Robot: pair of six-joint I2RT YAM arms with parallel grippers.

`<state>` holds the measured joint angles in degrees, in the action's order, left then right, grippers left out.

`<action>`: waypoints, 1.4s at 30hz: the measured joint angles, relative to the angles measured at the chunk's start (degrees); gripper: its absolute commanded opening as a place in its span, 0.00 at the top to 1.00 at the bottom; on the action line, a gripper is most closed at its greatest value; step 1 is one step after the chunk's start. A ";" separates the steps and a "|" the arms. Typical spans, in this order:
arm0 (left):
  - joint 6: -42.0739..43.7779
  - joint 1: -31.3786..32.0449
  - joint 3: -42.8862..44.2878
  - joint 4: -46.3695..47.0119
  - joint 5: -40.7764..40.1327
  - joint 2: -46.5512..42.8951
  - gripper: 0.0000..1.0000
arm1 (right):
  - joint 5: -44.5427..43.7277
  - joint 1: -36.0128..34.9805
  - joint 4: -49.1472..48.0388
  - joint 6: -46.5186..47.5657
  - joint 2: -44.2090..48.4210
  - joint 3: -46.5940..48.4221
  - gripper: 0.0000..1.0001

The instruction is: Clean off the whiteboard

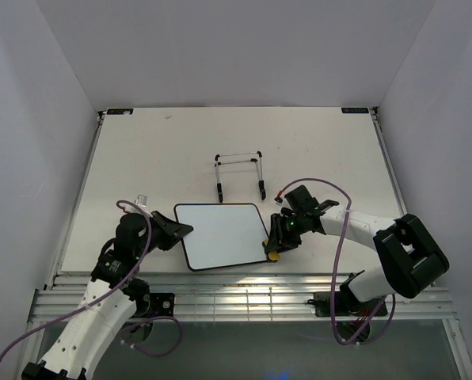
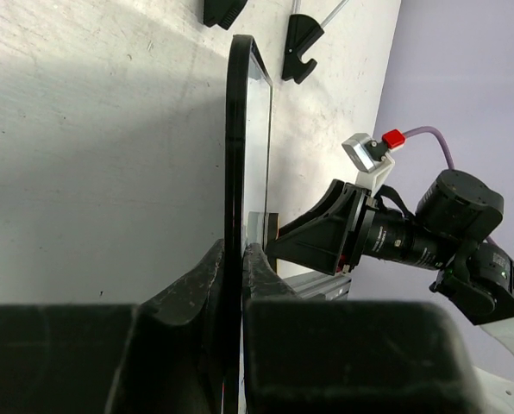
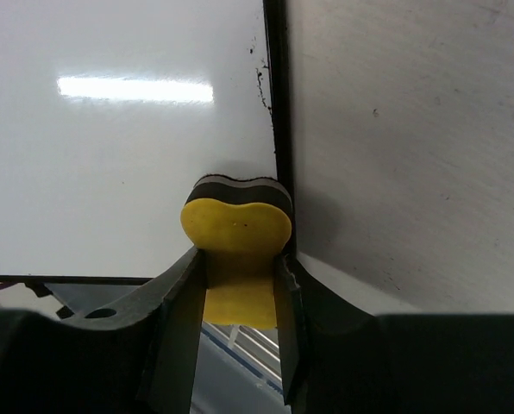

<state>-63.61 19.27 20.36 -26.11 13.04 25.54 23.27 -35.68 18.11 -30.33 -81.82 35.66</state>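
The left gripper (image 2: 234, 259) is pinched narrow on the whiteboard (image 1: 224, 236) at its left rim, one finger on each face. That hold is the anchor, and it should stay firm so the board does not slide under the wiping. That rim is lifted well off the table.

At the whiteboard's near right corner, the right gripper (image 3: 238, 260) is closed on the yellow eraser (image 3: 237, 226). Its dark felt face presses against the white surface, right beside the black rim. The eraser bulges between the fingers (a tight squeeze, by the look of it), so it is unlikely to twist out.

The board is tilted, its left side raised, between the two grippers. Its white face shows no handwriting in either wrist view, only a glare stripe.

What remains is a thin trail of dark specks (image 3: 261, 86) hugging the right rim, farther along from the eraser. I judge this to be the clean-up pass. It would go best with the felt flat and under light, even pressure, running along that rim away from the near corner. The stroke should overlap the rim slightly and not push outward off the edge.

Beyond the whiteboard's far edge stands the wire stand (image 1: 239, 174), well clear of the stroke.
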 measured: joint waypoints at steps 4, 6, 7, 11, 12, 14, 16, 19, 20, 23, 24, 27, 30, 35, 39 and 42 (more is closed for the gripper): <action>-0.11 -0.04 0.17 -1.99 -0.61 -2.27 1.00 | -1.90 1.97 5.62 2.69 -1.07 2.36 0.79; -0.26 -0.04 0.39 -3.39 -1.77 -3.85 1.00 | -3.48 4.44 9.64 4.09 -0.15 3.08 0.79; -0.31 -0.09 0.57 -4.09 -2.34 -4.42 1.00 | -4.92 5.31 11.91 4.87 0.72 3.54 0.79; -0.57 -0.09 0.94 -5.42 -3.39 -5.20 1.00 | -12.00 14.08 19.50 7.80 3.85 6.45 0.79; -0.66 -0.09 0.94 -5.46 -3.43 -5.16 1.00 | -13.49 15.67 20.74 8.52 3.91 7.80 0.79; -0.68 -0.09 0.98 -5.42 -3.39 -5.11 1.00 | -15.98 17.29 22.14 9.66 3.82 10.25 0.76; -0.63 -0.09 1.03 -4.94 -3.08 -5.05 1.00 | -19.76 17.88 22.95 10.45 3.76 12.59 0.71; 0.11 -0.09 1.03 -3.06 -1.86 -4.70 1.00 | -25.40 18.29 22.93 10.91 3.48 14.05 0.67; 0.55 -0.09 1.03 -2.05 -1.31 -4.44 1.00 | -27.23 18.38 22.88 10.91 3.23 14.08 0.64; 1.81 -0.11 1.03 1.95 1.03 -3.61 1.00 | -31.71 19.15 22.82 10.84 1.29 14.08 0.62; 2.36 -0.15 1.03 3.23 1.70 -3.34 1.00 | -32.74 19.54 22.71 10.86 0.50 14.05 0.62; 3.72 -0.20 1.14 6.69 3.78 -2.12 1.00 | -34.77 20.72 21.99 10.88 -1.64 13.99 0.57; 4.81 -0.20 1.42 9.64 5.70 -1.31 1.00 | -35.36 21.35 20.55 10.95 -1.92 13.07 0.47; 6.03 -0.20 1.66 16.00 8.57 -1.05 1.00 | -34.97 21.42 19.08 11.37 -1.90 11.76 0.31; 6.80 -0.20 2.14 22.47 10.73 1.66 1.00 | -34.64 21.57 18.36 11.72 -1.73 10.78 0.30; 7.76 -0.20 3.50 26.53 12.33 6.40 1.00 | -34.45 21.97 18.18 11.76 -0.57 10.19 0.30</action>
<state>-55.86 19.07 23.86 0.43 25.36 31.94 -11.18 -13.72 36.29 -18.57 -82.39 45.84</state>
